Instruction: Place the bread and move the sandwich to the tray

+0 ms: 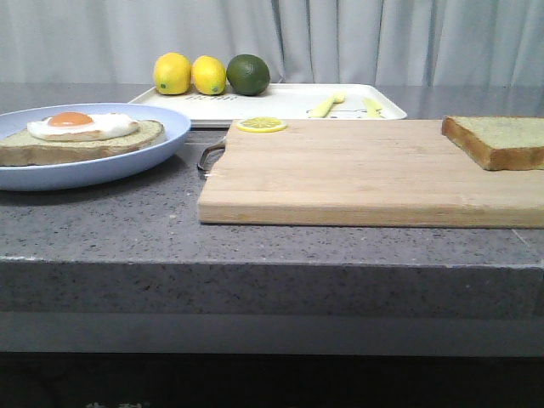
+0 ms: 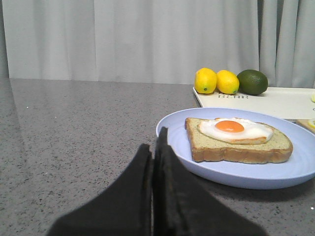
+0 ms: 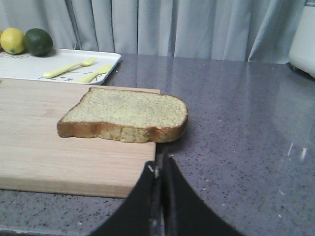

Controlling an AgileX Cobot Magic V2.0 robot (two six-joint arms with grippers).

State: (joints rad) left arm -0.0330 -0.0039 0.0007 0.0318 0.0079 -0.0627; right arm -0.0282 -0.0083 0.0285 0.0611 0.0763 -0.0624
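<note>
Speckled grey bench (image 1: pixel 102 229) nearest, pale curtains far behind. Left tool (image 2: pixel 154 162) clenched on nothing, aimed at the light-blue plate (image 2: pixel 172 147); right tool (image 3: pixel 160 172) likewise clenched and empty, low at the board's corner, just short of the bread (image 3: pixel 125 115). Cutting board (image 1: pixel 340 174) at centre, handle toward 9 o'clock. Bread lying flat at 3 o'clock, overhanging the board edge, probably left so for an easy grip; squarish, no clear long axis, face up. Sandwich base (image 1: pixel 81 140) with egg at 9 o'clock on the plate, open and ready for its top slice. Lemon slice (image 1: pixel 261 124) on the board's far edge. Tray (image 1: pixel 280 104) at 12 o'clock, long axis left-right, holding two lemons, a lime and yellow cutlery.
</note>
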